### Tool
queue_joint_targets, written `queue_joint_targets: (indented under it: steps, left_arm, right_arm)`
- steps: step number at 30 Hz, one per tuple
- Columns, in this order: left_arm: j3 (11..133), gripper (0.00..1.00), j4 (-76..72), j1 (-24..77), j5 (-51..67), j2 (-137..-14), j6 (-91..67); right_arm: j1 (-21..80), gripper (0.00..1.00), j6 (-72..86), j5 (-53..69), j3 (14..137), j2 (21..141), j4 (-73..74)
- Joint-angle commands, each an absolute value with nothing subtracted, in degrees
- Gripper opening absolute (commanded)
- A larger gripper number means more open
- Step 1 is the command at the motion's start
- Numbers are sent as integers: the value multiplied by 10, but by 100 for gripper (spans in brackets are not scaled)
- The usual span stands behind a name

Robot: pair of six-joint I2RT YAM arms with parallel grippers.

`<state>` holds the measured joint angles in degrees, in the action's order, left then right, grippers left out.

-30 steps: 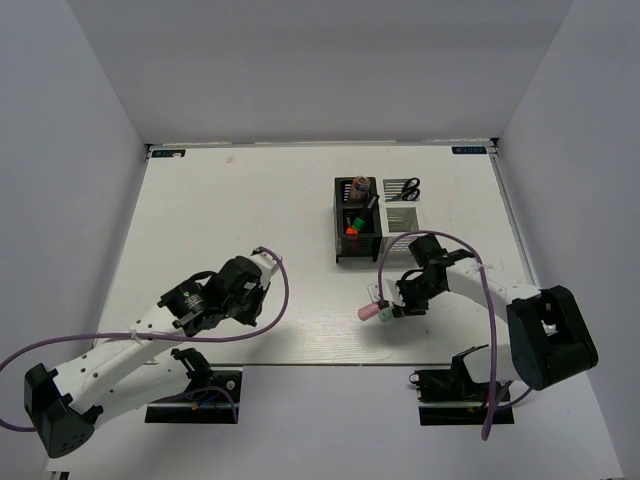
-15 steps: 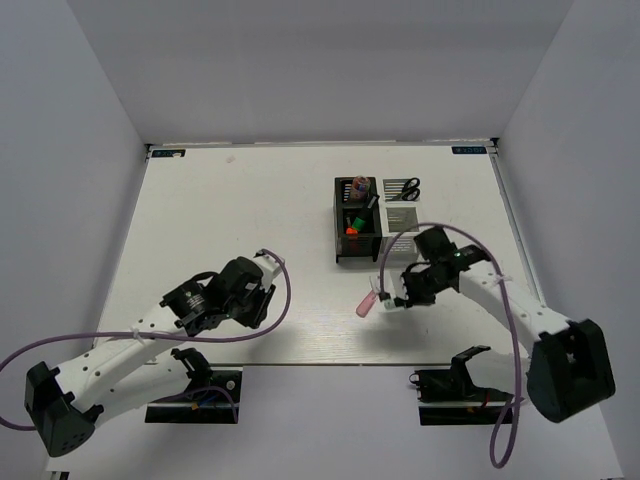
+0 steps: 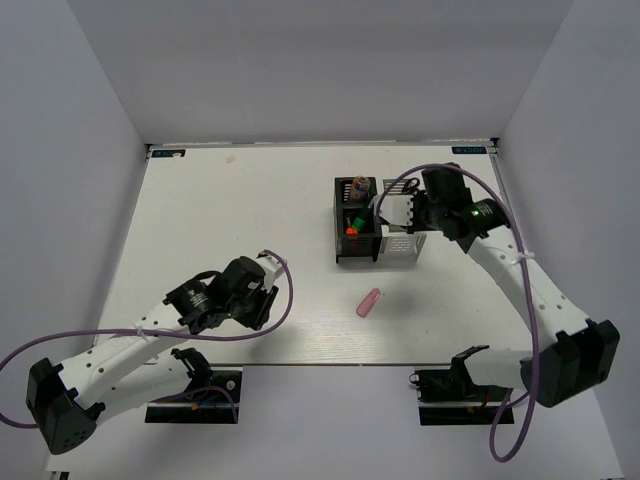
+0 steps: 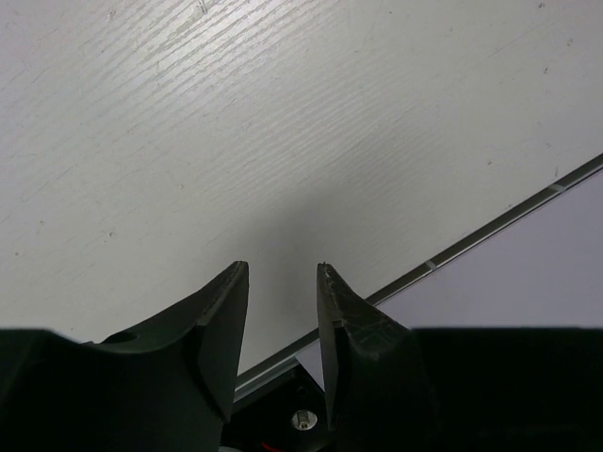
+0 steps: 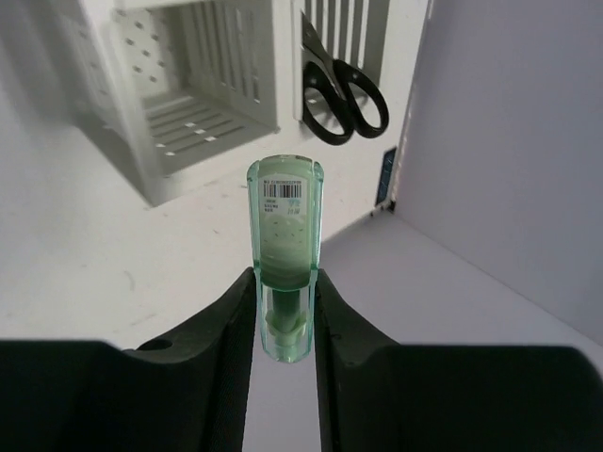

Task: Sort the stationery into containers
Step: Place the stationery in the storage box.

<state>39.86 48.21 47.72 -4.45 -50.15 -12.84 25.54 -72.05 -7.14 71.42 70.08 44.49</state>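
My right gripper is shut on a mint tube that stands upright between its fingers. In the top view the right gripper hovers over the white organizer. The white organizer's slatted compartments lie ahead in the right wrist view, with black-handled scissors in the far one. The black organizer holds orange and green markers. A pale pink tube lies on the table. My left gripper is open and empty, low over bare table.
The table's front edge runs close past the left gripper. The back wall stands beyond the white organizer. The right arm's purple cable loops over the organizers' far end.
My right gripper has risen from beside the pale pink tube and swung back over the white organizer, carrying the mint tube. The pink tube stays on the table. The left arm has barely moved.
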Motion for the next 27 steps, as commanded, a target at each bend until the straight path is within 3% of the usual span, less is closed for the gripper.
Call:
queue_joint_targets:
  steps: [1, 8, 13, 24, 27]
  left_arm:
    - [399, 46, 478, 476, -37, -502, -121]
    - [396, 47, 480, 475, -40, -498, -121]
    - [398, 48, 482, 475, -39, -504, -119]
    - [396, 51, 483, 475, -37, -502, -116]
    - [396, 51, 481, 475, -36, -502, -116]
  right_arm:
    - [261, 0, -802, -189, 705, 725, 339]
    - [270, 0, -879, -161, 705, 765, 312]
    - [279, 0, -948, -120, 704, 784, 388]
    - [298, 0, -1000, -156, 688, 838, 398]
    - [299, 51, -988, -149, 689, 837, 394]
